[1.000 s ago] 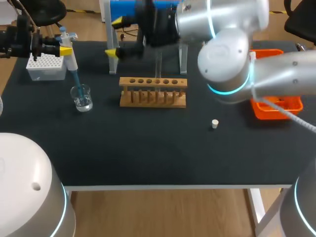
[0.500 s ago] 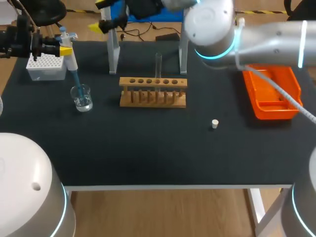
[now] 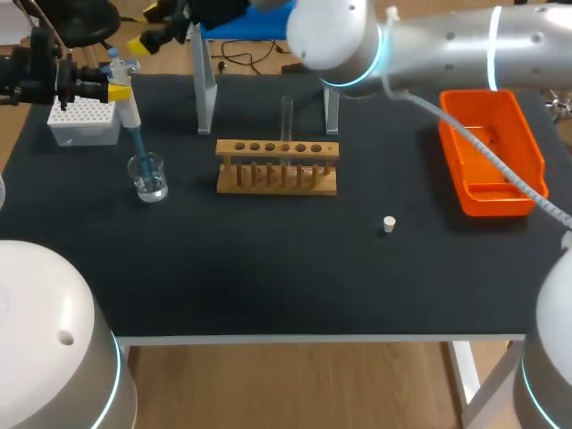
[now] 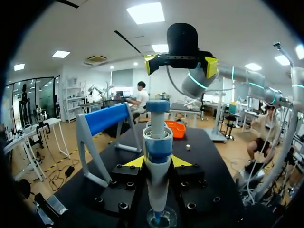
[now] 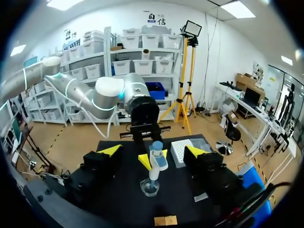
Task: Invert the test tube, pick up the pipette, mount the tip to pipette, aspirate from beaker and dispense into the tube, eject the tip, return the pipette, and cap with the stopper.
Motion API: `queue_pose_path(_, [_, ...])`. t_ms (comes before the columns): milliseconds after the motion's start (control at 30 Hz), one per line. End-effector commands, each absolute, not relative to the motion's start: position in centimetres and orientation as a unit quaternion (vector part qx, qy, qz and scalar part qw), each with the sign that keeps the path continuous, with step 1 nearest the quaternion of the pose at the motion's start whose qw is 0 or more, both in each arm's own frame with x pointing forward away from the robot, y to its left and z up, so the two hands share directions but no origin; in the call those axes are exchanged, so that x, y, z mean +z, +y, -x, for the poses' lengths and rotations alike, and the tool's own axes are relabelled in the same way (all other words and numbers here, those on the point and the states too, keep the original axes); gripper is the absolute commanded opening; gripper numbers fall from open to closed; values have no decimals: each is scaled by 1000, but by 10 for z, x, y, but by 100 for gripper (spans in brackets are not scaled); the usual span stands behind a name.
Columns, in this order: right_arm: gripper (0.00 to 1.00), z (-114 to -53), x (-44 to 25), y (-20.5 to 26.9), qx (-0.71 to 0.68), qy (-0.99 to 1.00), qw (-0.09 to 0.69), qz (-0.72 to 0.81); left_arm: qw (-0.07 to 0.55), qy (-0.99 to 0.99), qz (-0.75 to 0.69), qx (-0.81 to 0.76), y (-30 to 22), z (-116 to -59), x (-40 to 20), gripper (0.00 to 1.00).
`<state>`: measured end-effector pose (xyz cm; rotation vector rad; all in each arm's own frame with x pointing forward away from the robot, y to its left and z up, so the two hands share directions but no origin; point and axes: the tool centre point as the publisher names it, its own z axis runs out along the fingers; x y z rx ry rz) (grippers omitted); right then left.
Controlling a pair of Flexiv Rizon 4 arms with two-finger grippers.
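Pipette [image 3: 130, 112] first: my left gripper [image 3: 114, 91] is clamped on its white-and-blue body at the far left of the tabletop [image 3: 268, 259]. It holds the pipette upright, with the blue tip [image 3: 138, 147] dipping into the small glass beaker [image 3: 148, 177]. In the left wrist view the pipette stands between my two yellow fingertips [image 4: 134, 162], both pressed against its sides, and the beaker's mouth sits directly under it.

A white tip box [image 3: 85, 122] rests just behind the beaker, beside the left gripper. A wooden rack [image 3: 277, 170] stands mid-tabletop, and the test tube [image 3: 287, 114] stands upright in one of its back holes. I cannot tell which end of the tube is up. The small white stopper [image 3: 389, 223] lies alone on the bare surface to the right of the rack, well apart from it. An orange bin [image 3: 492, 152] sits at the far right. The pipette stand [image 3: 204, 89], with its blue top bar, straddles the back edge behind the rack.

My right arm [image 3: 447, 45] comes in from the right and stretches along the back of the tabletop, past the middle. Its gripper [image 3: 147, 27] hangs above the back left corner near the stand's left leg, fingers spread wide and holding nothing. In the right wrist view that gripper [image 5: 152, 150] looks down on the pipette and beaker ahead of it, without touching either.
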<state>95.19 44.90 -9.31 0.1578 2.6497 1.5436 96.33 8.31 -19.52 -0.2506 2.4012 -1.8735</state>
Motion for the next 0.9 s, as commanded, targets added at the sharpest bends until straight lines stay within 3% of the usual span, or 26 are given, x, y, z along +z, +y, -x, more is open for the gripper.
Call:
queue_pose_path(33, [0, -954, -96, 464, 440, 896, 33, -53, 44, 785, 81, -613, 83, -963, -196, 0])
queue_pose_path(900, [0, -952, -108, 487, 450, 890, 33, -65, 44, 785, 81, -613, 83, -963, -196, 0])
